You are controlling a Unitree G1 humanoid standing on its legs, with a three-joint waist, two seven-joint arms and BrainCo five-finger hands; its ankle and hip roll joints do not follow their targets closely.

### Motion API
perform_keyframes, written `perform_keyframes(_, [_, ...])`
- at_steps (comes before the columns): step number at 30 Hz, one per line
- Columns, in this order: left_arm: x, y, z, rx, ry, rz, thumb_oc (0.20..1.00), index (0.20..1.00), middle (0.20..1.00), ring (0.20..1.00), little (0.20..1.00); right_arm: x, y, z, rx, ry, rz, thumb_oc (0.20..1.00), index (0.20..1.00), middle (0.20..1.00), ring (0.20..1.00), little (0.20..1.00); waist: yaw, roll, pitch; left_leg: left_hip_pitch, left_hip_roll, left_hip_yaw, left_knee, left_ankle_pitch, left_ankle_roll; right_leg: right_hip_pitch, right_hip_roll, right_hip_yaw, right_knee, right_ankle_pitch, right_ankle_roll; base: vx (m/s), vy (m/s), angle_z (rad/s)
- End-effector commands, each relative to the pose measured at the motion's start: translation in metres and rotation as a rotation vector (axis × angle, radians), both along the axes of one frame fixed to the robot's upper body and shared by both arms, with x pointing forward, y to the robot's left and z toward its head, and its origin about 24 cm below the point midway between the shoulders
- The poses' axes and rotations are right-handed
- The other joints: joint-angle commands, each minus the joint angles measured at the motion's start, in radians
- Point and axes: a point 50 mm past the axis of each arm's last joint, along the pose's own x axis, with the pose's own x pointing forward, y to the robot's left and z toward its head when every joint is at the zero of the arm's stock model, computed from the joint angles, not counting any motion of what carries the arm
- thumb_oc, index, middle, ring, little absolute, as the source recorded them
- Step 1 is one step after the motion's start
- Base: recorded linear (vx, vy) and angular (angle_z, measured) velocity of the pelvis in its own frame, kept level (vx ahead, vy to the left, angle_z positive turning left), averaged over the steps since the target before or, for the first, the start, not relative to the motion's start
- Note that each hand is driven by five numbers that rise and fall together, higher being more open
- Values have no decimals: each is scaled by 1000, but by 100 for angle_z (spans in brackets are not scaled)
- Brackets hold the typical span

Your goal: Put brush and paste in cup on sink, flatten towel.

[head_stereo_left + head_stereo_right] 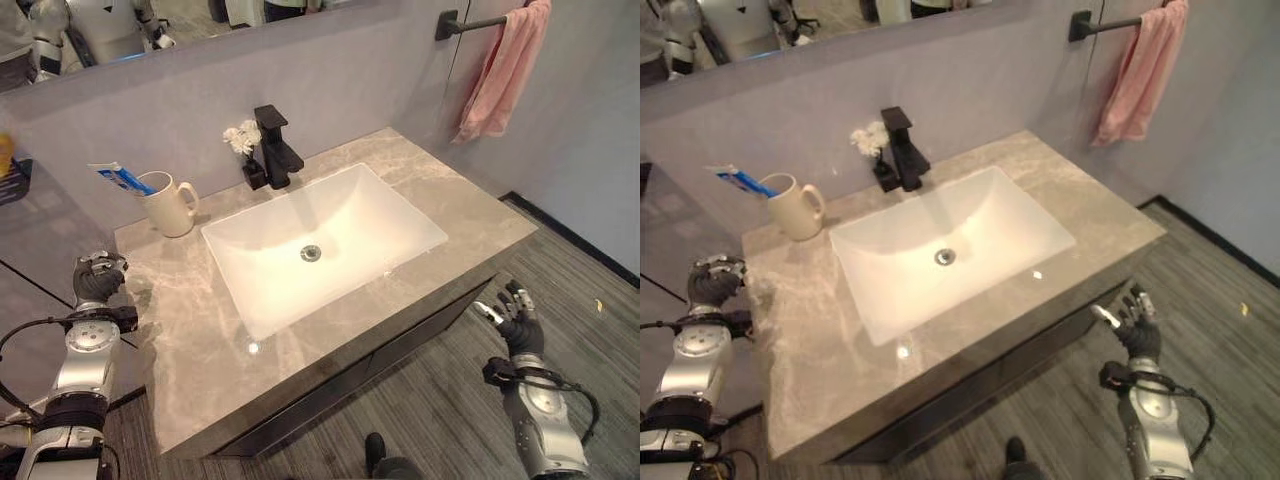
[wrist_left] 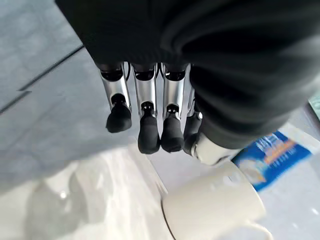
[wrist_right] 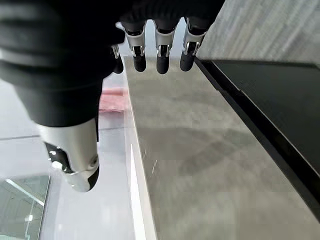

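One cup, one paste, one towel, one tap, one basin; a brush cannot be made out. The cup stands on the counter at the far left corner, left of the basin, its handle turned right; the paste — a blue and white tube — stands in it, leaning left over the rim. The towel hangs bunched from a black bar on the wall at the far right, one end draped lower than the other. A small white flower sits just left of the tap.

The left hand hovers over the left edge of the counter, near side of the cup and apart from it; its fingers are curled shut, not round anything — the cup and paste show just past them. The right hand is off the near right corner of the counter, level with its top, well apart from the towel; fingers spread and straight, empty.
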Motion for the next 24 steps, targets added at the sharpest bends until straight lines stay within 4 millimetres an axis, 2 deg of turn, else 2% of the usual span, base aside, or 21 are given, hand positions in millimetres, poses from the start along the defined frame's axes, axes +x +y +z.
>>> perform_keyframes(1, [-5,27,36,97,-93,69,200,200,200,200,200,9,-7,24,-70,-115,3,1000,1000,1000,1000,1000,16,-23,-46,-47,29,9,84,-108,-5,25,-7,23,62,-182,81,26,76,-10])
perform_keyframes(7, [-1,32,53,124,-130,79,200,200,200,200,200,11,-7,28,-78,-129,-2,1000,1000,1000,1000,1000,6,-40,-38,-60,32,34,59,-95,-3,-11,-8,29,55,-163,96,-4,36,-15])
perform_keyframes(14, [13,38,102,188,-248,86,200,200,200,200,200,21,-4,43,-85,-196,13,1000,1000,1000,1000,1000,-6,-80,7,-180,52,30,85,-69,-10,-117,2,34,54,-137,99,-48,-3,-2])
perform_keyframes(24, [17,42,160,273,-377,100,200,200,200,200,200,27,-2,52,-98,-242,17,1000,1000,1000,1000,1000,-12,-112,52,-257,77,9,95,-48,-20,-173,17,30,43,-125,99,35,-11,2])
